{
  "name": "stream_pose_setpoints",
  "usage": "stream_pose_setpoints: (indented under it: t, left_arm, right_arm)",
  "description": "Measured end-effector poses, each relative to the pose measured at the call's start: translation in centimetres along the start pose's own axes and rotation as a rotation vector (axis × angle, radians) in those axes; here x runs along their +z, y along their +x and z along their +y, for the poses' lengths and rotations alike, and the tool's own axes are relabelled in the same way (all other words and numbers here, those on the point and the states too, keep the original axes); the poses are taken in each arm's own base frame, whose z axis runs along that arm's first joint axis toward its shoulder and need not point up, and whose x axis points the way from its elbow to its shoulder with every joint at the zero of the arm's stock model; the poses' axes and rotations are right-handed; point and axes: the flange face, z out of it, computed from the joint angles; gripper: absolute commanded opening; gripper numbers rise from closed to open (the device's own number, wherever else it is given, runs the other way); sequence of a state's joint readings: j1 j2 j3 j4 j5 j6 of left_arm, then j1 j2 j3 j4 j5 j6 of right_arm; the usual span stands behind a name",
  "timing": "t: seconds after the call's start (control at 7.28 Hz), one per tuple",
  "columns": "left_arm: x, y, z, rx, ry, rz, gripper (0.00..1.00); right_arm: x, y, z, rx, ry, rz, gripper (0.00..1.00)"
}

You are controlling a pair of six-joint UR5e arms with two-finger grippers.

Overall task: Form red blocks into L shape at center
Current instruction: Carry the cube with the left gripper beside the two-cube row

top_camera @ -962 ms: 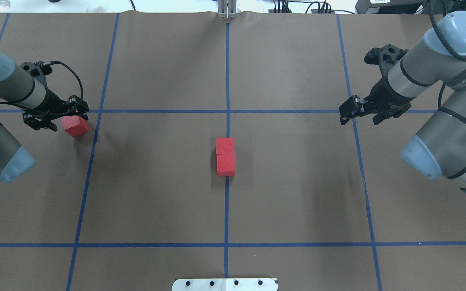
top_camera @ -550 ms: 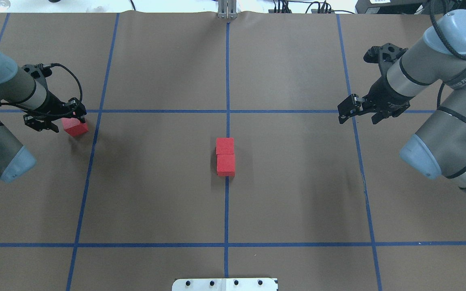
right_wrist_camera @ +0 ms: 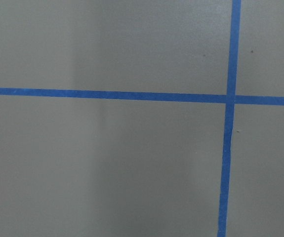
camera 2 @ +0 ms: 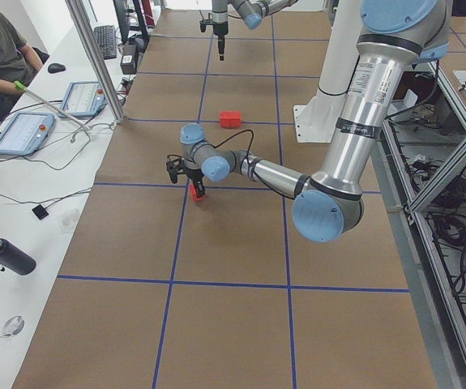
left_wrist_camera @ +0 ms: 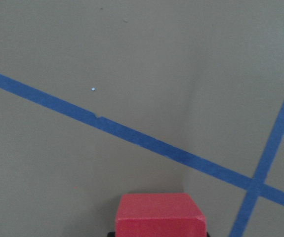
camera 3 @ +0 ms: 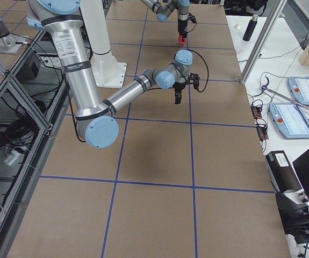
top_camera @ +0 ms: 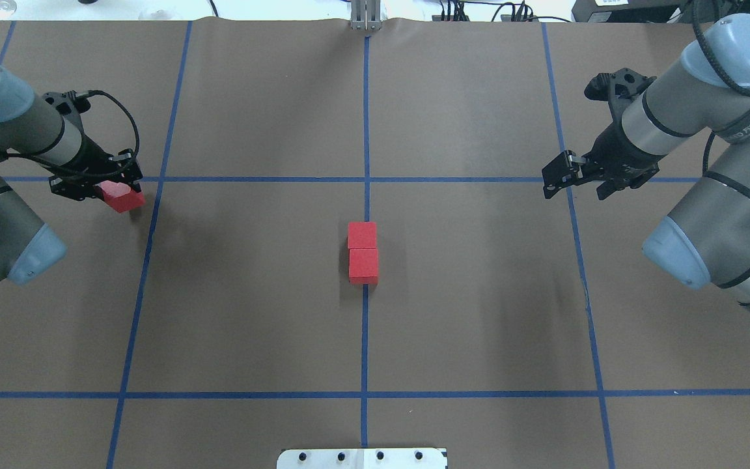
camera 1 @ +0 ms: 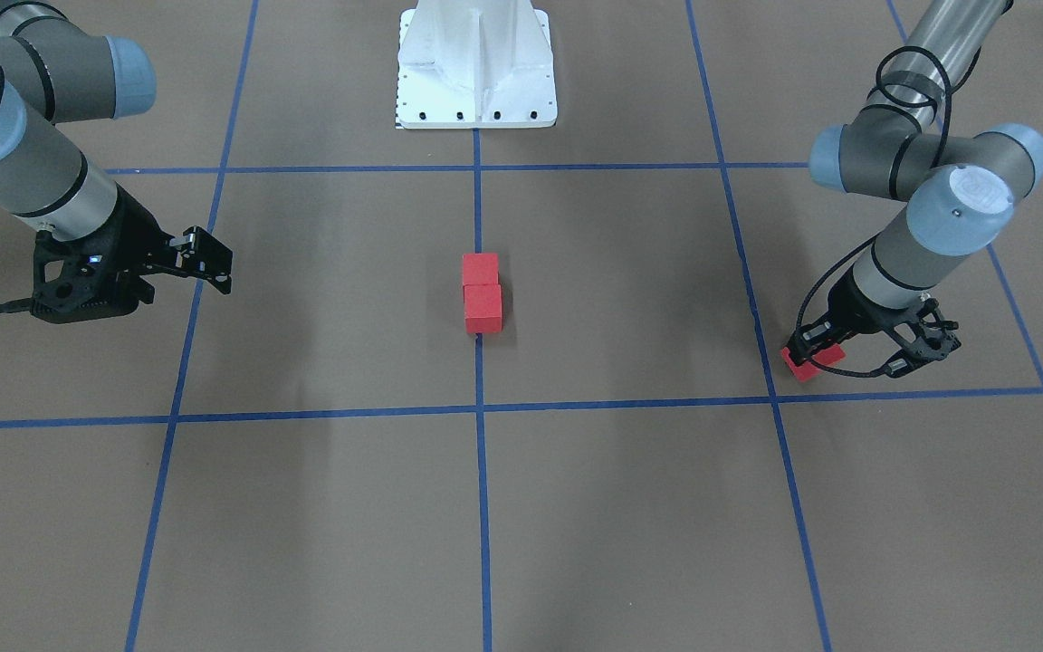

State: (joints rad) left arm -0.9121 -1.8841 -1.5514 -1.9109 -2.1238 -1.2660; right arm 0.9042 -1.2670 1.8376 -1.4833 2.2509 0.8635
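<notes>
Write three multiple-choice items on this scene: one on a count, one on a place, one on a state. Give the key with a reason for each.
1. The center blocks number:
A one; B two; C three.

2. The lone block lies:
A by the left gripper; B atop the center blocks; C touching their side.

3. The right gripper is:
A shut on a block; B pressing the center blocks; C empty.

Key:
1 B, two red cubes touch each other on the central tape line.
2 A, the overhead view shows it at the left gripper, far from the center.
3 C, nothing red shows at it in the overhead view or its wrist view.
</notes>
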Motion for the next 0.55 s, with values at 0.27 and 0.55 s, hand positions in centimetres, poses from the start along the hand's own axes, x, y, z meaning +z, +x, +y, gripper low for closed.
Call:
stream_pose_setpoints:
  t: [0.27, 0.55]
  left_arm:
    - [-4.8, 3.7, 1.4, -0.084, 0.000, -0.005, 0.00]
    - [-8.8, 6.0, 5.3, -0.295, 0.006, 0.008, 0.00]
  right_arm:
    - [0.4, -0.1, 0.1, -0.001, -0.005, 0.003, 1.00]
    - [0.8, 0.1, 0.2, 0.000, -0.012, 0.008, 1.00]
